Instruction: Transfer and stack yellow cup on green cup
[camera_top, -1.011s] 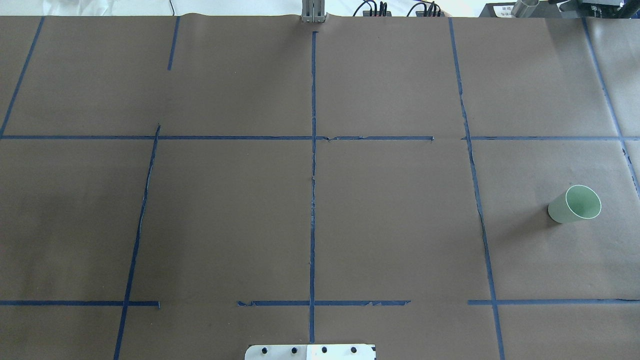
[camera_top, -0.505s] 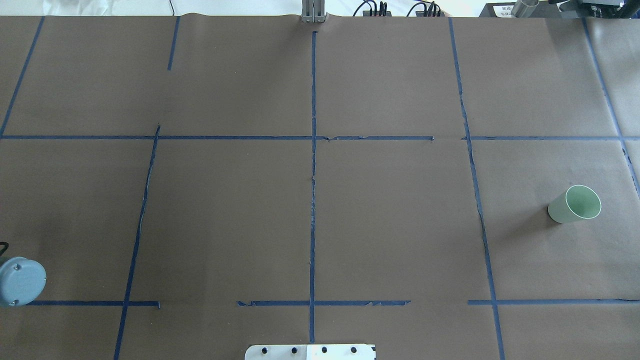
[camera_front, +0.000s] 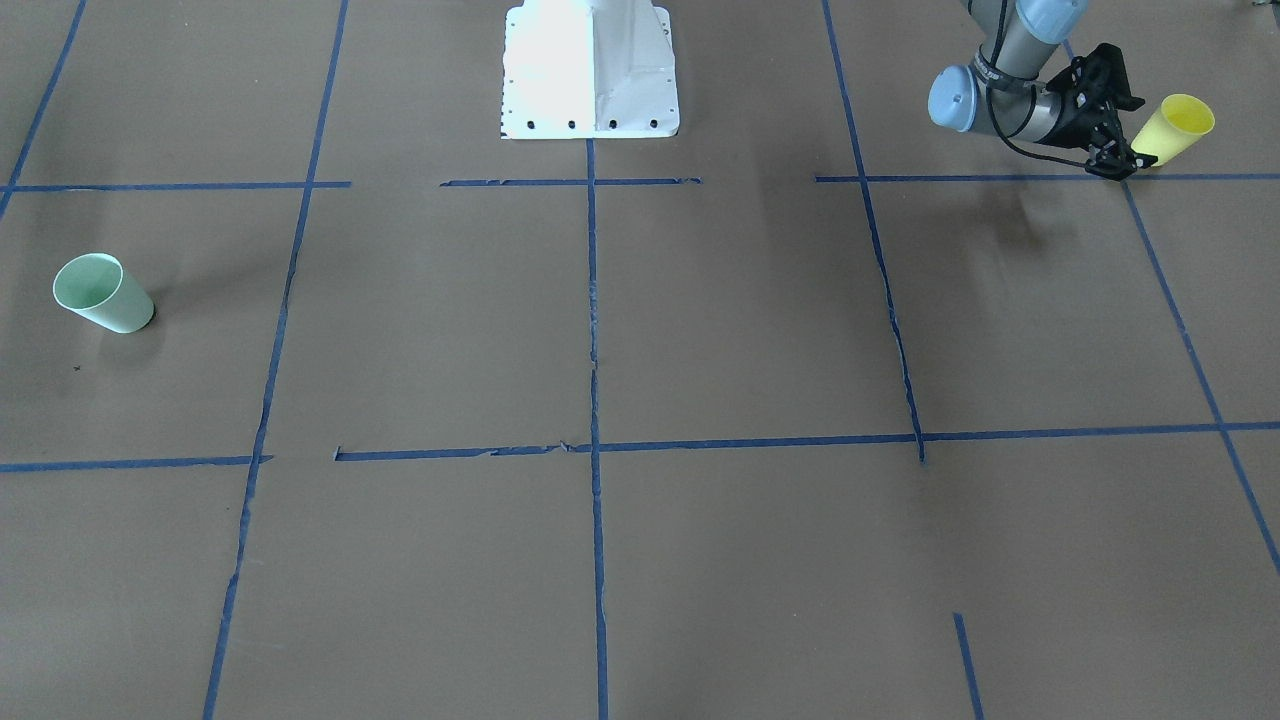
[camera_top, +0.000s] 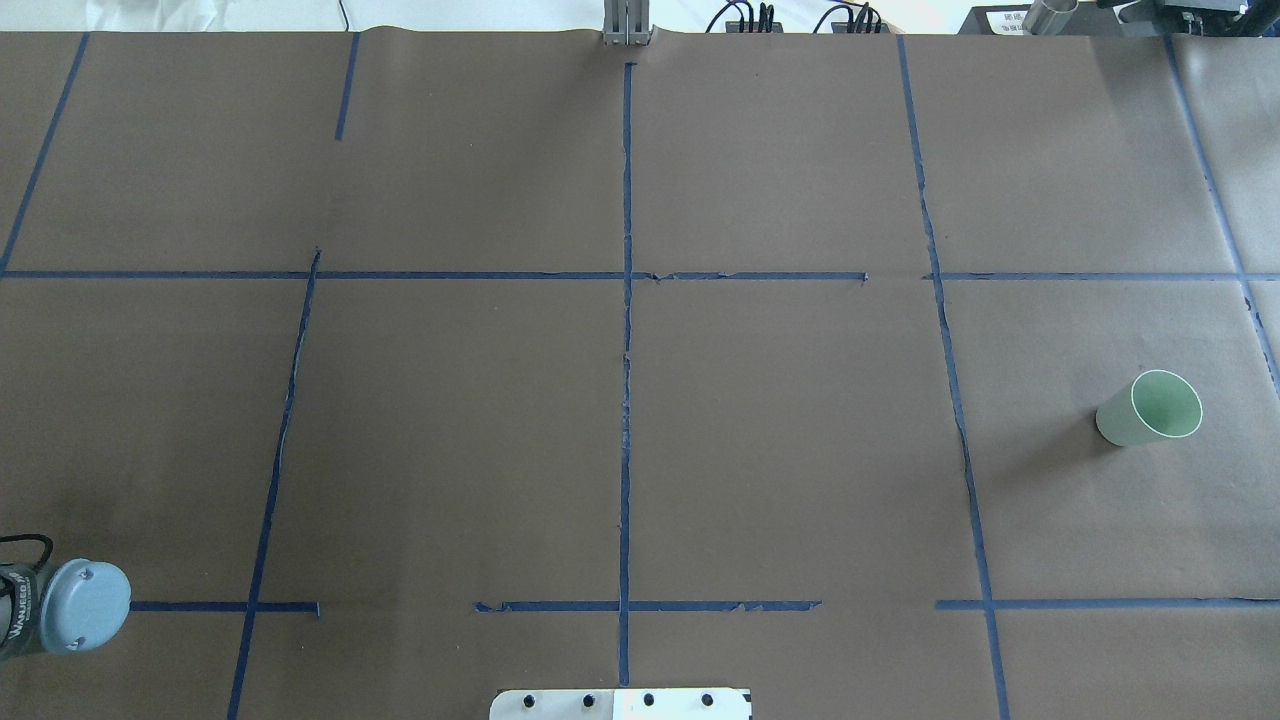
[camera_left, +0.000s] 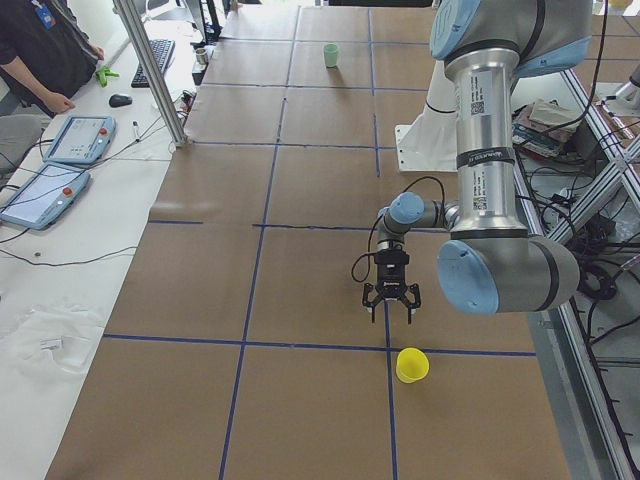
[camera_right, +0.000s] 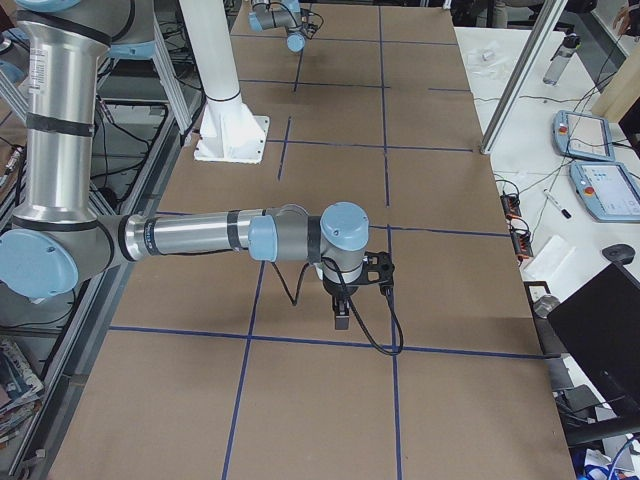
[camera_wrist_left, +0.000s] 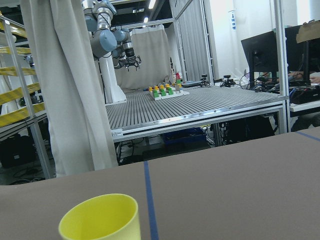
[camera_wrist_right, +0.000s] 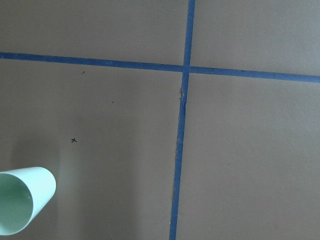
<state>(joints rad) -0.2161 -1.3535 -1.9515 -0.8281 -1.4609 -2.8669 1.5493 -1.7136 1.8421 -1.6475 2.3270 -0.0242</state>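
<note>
The yellow cup (camera_front: 1175, 128) stands upright, mouth up, near the table's end on my left; it also shows in the exterior left view (camera_left: 411, 364) and low in the left wrist view (camera_wrist_left: 100, 222). My left gripper (camera_front: 1120, 155) is open and empty, low over the table just beside the cup and not touching it; its spread fingers show in the exterior left view (camera_left: 391, 303). The green cup (camera_top: 1150, 408) stands upright far off at the other end (camera_front: 100, 292), also in the right wrist view (camera_wrist_right: 22, 207). My right gripper (camera_right: 341, 318) points down over the table; I cannot tell if it is open.
The white robot base plate (camera_front: 590, 70) sits at the middle of the table's near edge (camera_top: 620, 703). Blue tape lines cross the brown table cover (camera_top: 627, 300). A metal post (camera_left: 150, 70) and tablets (camera_left: 75, 140) stand on the operators' side.
My left arm's blue joint cap has come into the overhead view at the lower left and moved rightward and down. The green cup has not moved.
</note>
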